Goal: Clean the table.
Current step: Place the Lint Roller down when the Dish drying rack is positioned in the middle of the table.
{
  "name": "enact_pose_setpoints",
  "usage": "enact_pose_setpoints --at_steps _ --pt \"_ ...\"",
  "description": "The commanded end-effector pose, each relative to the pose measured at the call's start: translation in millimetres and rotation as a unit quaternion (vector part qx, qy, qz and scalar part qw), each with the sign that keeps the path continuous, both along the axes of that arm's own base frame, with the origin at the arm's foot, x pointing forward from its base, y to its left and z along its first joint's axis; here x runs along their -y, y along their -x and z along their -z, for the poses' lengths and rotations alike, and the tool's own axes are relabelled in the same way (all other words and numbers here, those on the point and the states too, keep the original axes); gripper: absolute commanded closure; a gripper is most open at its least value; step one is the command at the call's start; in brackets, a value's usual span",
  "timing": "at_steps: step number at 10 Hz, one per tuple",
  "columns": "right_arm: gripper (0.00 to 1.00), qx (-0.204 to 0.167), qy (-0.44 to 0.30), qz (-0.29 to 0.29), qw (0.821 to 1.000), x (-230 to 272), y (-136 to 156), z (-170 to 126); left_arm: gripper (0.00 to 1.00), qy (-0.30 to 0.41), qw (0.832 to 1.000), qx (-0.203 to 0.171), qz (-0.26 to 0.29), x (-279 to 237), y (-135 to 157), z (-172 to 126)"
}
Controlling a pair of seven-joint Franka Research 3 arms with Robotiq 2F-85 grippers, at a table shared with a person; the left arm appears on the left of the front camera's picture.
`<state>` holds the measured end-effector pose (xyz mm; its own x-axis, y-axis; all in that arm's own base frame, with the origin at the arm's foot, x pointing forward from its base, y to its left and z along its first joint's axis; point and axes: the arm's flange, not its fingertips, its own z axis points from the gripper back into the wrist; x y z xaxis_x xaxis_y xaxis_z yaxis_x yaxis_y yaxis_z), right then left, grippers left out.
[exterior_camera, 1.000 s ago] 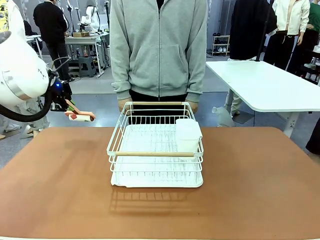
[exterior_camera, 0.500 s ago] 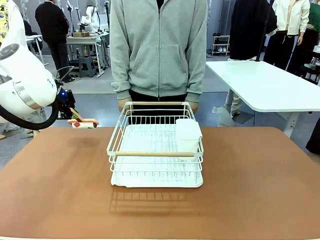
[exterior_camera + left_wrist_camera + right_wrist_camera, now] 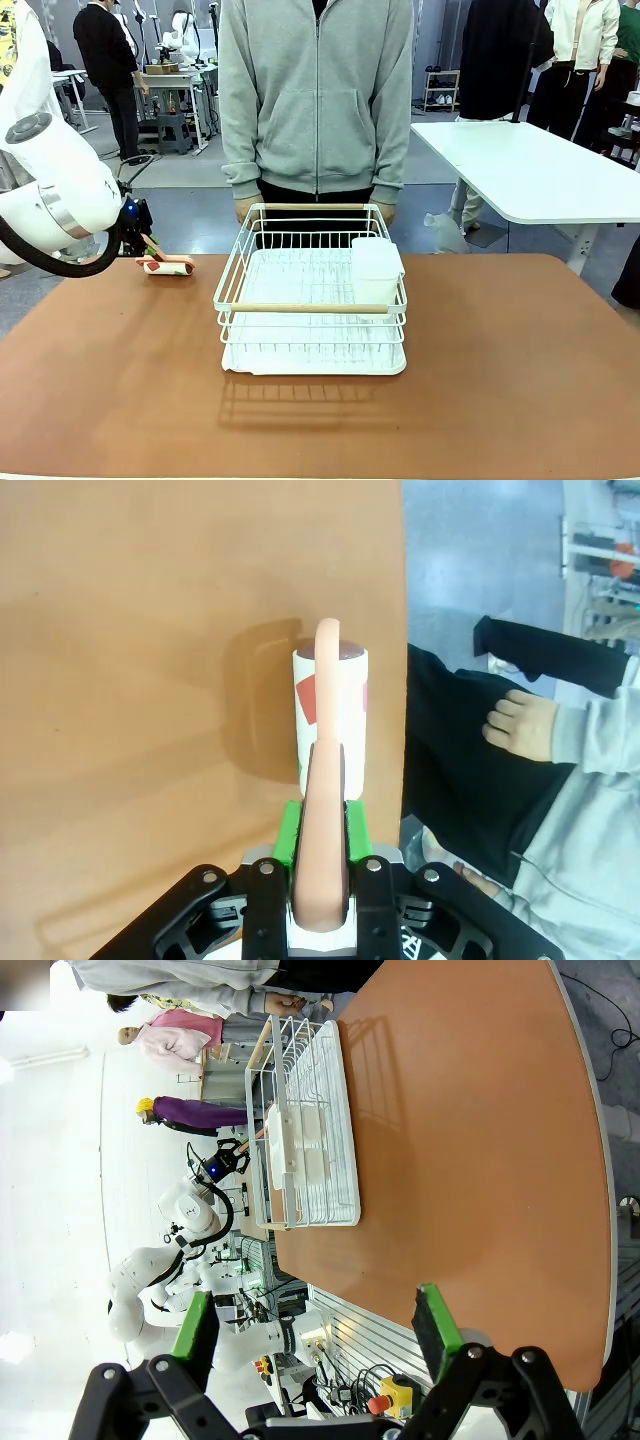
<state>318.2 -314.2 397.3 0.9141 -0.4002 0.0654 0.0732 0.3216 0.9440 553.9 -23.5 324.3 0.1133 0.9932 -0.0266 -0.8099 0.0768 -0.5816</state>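
Fingers: left gripper [image 3: 320,825] has its green pads [image 3: 288,832] clamped on the pink handle of a lint roller [image 3: 328,720]; right gripper [image 3: 315,1325] stands with its fingers spread wide, nothing between them.
Roller: white drum with red patches, pink handle curving over its top, and it sits right down at the tabletop in the left wrist view, shadow tight beside it.
Roller, front view: lint roller [image 3: 167,265] lies low at the far-left part of the table, just beside the left gripper [image 3: 148,250].
Table: the table [image 3: 120,380] is the broad reddish-brown top spreading across the whole foreground, from the robot's side to the person's.
Rack: white wire dish rack [image 3: 310,300] with wooden handles sits on the table's middle, toward the far edge, well apart from the roller.
Inside the rack: a white box-shaped holder [image 3: 376,268] stands along its right side.
Person: grey hooded top [image 3: 316,95], standing at the far edge directly behind the rack, both hands hanging just above its far rim.
Beyond: a white-topped table [image 3: 540,170] stands off to the right, behind the brown one.
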Motion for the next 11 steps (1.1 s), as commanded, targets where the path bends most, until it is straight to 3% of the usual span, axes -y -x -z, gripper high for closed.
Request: enact_pose_setpoints --at_steps 1,3,4,5,6,7,8,9,10,11 --pt "0.0 -0.009 0.002 0.003 1.0 0 1 -5 0.79 -0.013 1.0 -0.016 -0.003 -1 3 2" --pt "0.0 -0.009 0.002 0.003 1.0 0 1 -5 0.79 -0.014 1.0 -0.021 -0.003 1 5 -1" --pt "0.0 -0.009 0.002 0.003 1.0 0 1 -5 0.66 -0.011 1.0 -0.022 -0.003 2 6 -2" --pt "0.0 -0.009 0.002 0.003 1.0 0 1 -5 0.61 -0.011 1.0 -0.025 -0.002 2 8 -4" --pt "0.0 -0.009 0.002 0.003 1.0 0 1 -5 0.48 -0.009 1.0 -0.029 -0.004 3 10 -6" --pt "0.0 -0.009 0.002 0.003 1.0 0 1 -5 0.44 -0.001 0.999 -0.048 0.001 3 14 -9" --pt "0.0 -0.009 0.002 0.003 1.0 0 1 -5 0.48 0.005 0.998 -0.058 0.0 3 20 -12" --pt "0.0 -0.009 0.002 0.003 1.0 0 1 -5 0.27 0.007 0.998 -0.065 0.005 5 26 -17" --pt "0.0 -0.009 0.002 0.003 1.0 0 1 -5 0.32 0.003 0.997 -0.075 0.007 8 33 -21" --pt "0.0 -0.009 0.002 0.003 1.0 0 1 -5 0.11 -0.007 0.995 -0.094 0.008 12 41 -26"
